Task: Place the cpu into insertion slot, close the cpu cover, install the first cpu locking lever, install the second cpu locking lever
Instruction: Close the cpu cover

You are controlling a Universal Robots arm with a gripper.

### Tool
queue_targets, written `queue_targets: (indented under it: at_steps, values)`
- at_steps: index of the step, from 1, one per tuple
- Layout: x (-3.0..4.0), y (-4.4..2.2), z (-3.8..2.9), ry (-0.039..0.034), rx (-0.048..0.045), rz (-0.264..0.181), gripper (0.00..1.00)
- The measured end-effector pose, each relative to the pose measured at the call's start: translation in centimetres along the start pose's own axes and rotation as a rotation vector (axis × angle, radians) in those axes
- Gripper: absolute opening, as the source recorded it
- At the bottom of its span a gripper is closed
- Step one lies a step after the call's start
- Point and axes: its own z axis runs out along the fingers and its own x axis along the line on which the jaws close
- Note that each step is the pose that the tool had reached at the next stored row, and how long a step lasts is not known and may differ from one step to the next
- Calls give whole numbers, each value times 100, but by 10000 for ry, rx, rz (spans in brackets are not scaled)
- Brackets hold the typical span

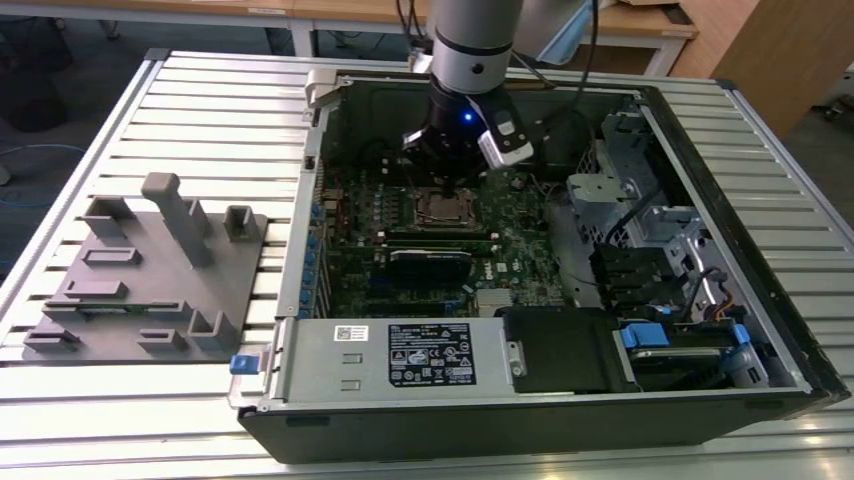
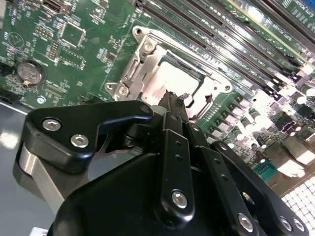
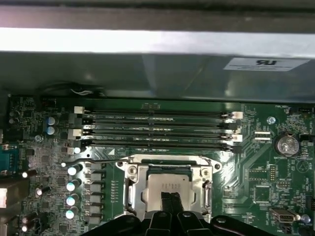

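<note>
We see the gripper pinched shut and empty, just over the cpu under its cover on the board, where a crooked push could scratch it.

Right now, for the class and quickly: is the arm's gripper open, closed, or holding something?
Gripper: closed, fingertips together over the cpu, nothing visibly held.

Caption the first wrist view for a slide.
End effector over the cpu, framed by the closed cpu cover.
</note>
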Motion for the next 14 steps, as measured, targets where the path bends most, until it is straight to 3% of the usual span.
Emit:
queue_targets:
  at_steps: [14]
  values:
    - [64, -7, 45, -1, 0, 0, 10]
